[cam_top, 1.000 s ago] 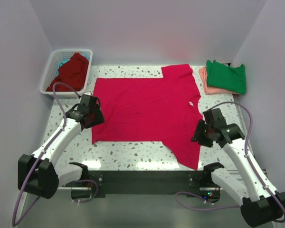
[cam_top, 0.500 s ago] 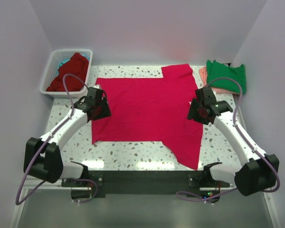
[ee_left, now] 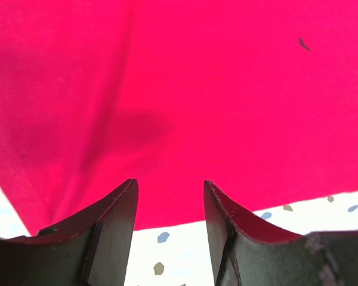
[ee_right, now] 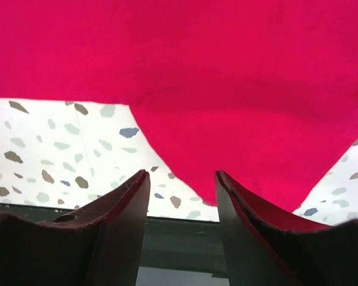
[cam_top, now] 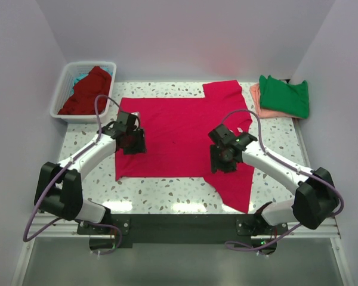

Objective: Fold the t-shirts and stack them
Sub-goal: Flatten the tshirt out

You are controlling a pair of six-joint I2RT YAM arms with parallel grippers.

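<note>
A bright crimson-pink t-shirt (cam_top: 179, 128) lies spread flat on the speckled table (cam_top: 161, 190), its sleeves at the far right and near right. My left gripper (cam_top: 131, 143) is open and empty, low over the shirt's left part. In the left wrist view the shirt (ee_left: 197, 89) fills the frame beyond the gripper (ee_left: 170, 190). My right gripper (cam_top: 221, 159) is open and empty over the shirt beside the near sleeve. The right wrist view shows this gripper (ee_right: 182, 179), the shirt (ee_right: 227, 65) and its near sleeve (ee_right: 244, 155).
A white slatted basket (cam_top: 61, 95) at the back left holds a dark red shirt (cam_top: 89, 89) with a bit of teal cloth (cam_top: 78, 78). A folded green shirt (cam_top: 284, 95) lies on a salmon-pink one (cam_top: 259, 106) at the back right. The table's near edge (ee_right: 179, 229) shows.
Both arms have swung inward over the crimson-pink shirt: the left gripper moved right from the shirt's left edge, the right gripper moved left from its right edge. The shirt has not shifted.
</note>
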